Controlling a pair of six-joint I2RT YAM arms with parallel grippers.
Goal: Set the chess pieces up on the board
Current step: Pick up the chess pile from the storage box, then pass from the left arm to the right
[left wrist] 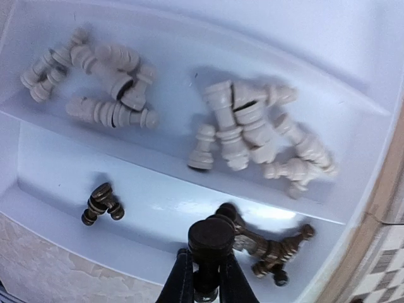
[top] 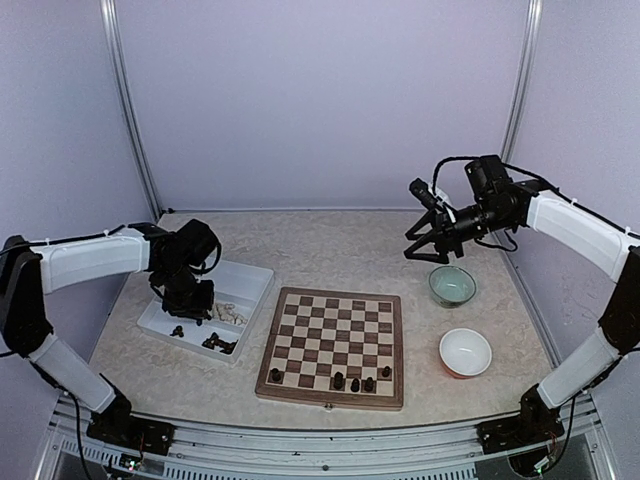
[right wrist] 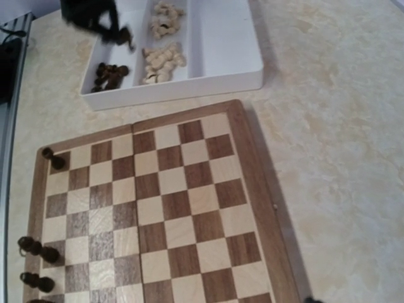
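Over the white tray on the left side of the table, my left gripper was clamped shut on a single dark piece. The piece's round top showed between the two fingers in the left wrist view. Below it, the tray's nearer compartment held more loose dark pieces, some in a small pair and some in a tangle just beside the held one. The compartment beyond held the pale pieces, lying on their sides in two heaps. The board sat in the middle of the table, just right of the tray. A few dark chessmen stood along its near rows, and the rest of its squares were bare. On the far right, my right gripper hung in the air with its fingers spread and nothing between them. It was above and just beyond a teal bowl. A white bowl sat nearer to me, right of the board.
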